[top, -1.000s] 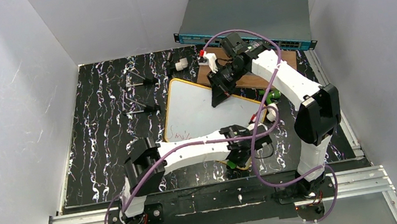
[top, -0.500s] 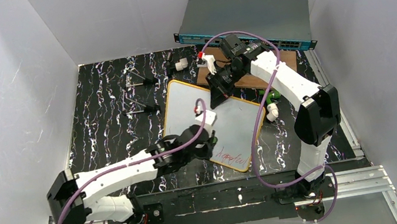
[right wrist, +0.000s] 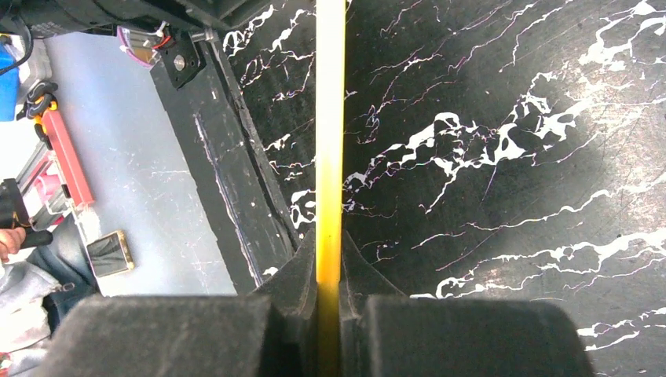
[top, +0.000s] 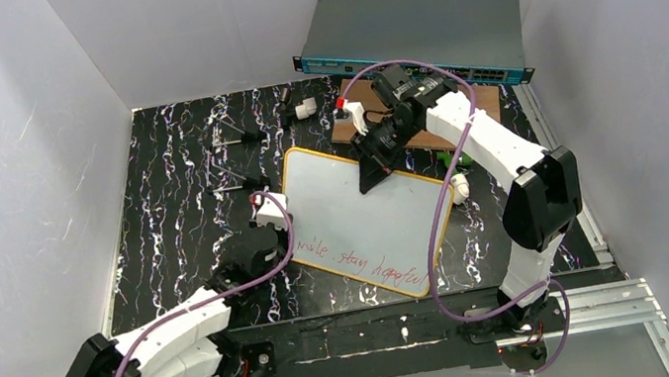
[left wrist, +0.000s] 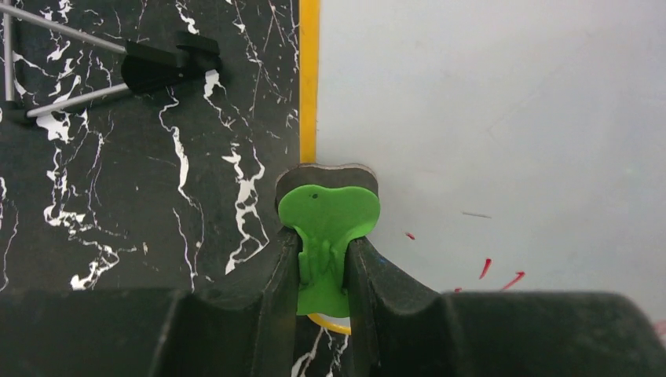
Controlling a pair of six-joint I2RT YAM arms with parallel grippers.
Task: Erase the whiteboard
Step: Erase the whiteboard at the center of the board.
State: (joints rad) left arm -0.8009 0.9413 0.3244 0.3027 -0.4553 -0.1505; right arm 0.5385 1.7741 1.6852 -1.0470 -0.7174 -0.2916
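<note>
Black marbled desk (top: 163,204), white walls (top: 4,148); left end effector (left wrist: 323,245) pinches green eraser (left wrist: 330,210), right end effector (right wrist: 329,255) clamps whiteboard (top: 354,211) frame.

Open lane across the whiteboard (top: 365,219): its white face lies open between the left pincer (left wrist: 323,251), pinching a green piece (left wrist: 328,216) at the left edge, and the right pincer (top: 375,174), clamped on the far edge. Left of the board, two black-handled tools (top: 245,184) with metal rods lie in the way; beyond them a wide strip of desk (top: 166,224) runs free to the wall (top: 12,197). Right side is tight: the right arm (top: 493,140) hangs over the wooden board (top: 482,98), green bits (top: 459,158) and a white part (top: 459,190) just beside the frame. A network switch (top: 411,22) blocks the far end.
</note>
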